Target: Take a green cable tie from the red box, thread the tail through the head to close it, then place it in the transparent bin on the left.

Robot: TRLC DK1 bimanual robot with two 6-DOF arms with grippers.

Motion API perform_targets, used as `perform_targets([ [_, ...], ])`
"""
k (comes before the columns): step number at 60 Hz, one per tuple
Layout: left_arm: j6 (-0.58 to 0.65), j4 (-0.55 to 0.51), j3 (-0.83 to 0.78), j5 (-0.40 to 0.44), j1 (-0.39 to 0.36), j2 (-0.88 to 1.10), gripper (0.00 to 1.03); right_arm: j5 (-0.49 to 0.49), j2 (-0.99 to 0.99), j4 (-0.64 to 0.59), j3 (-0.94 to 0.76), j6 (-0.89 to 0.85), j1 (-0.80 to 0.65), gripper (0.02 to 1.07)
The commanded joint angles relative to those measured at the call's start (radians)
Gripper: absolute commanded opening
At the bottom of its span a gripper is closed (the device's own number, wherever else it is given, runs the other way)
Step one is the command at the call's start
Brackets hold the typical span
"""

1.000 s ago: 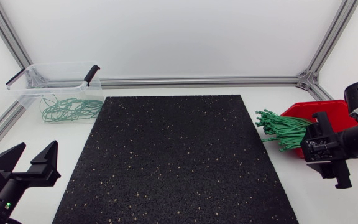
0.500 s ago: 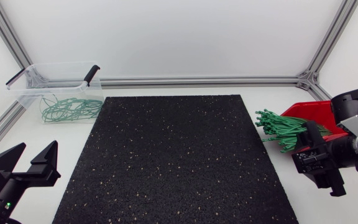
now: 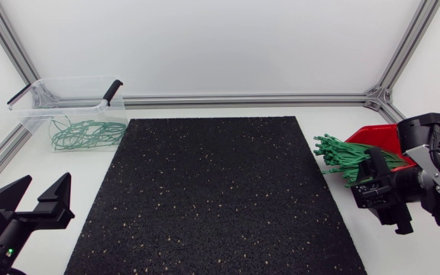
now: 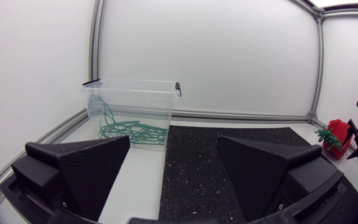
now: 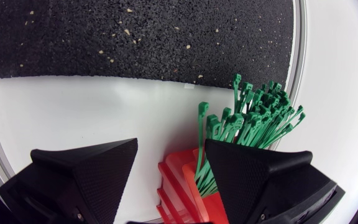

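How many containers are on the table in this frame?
2. The clear bin sits at the far left corner with closed green ties inside. The red box is at the right edge, partly hidden below the right gripper, with loose ties sticking out.

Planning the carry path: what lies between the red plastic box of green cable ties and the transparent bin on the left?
Only the black speckled rubber mat, bare, with white tabletop at each side; the head view shows it.

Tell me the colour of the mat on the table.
The mat is black with pale speckles; head view shows it best.
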Motion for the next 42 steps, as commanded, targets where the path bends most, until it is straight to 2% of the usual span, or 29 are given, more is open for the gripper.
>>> perform_targets([
  [1,-0.019,-0.060,-0.035,-0.012,-0.008,-0.005,0.99,0.011,0.044,0.028,-0.018,-0.024,0.005,0.82],
  [25,-0.019,-0.060,-0.035,-0.012,-0.007,-0.007,0.99,0.025,0.079,0.049,-0.022,-0.019,0.001,0.81],
  [38,-0.019,-0.060,-0.035,-0.012,-0.005,-0.007,0.99,0.029,0.070,0.068,-0.031,-0.047,-0.036,0.61],
  [42,-0.019,-0.060,-0.035,-0.012,-0.004,-0.007,0.99,0.028,0.056,0.068,-0.037,-0.051,-0.039,0.60],
])
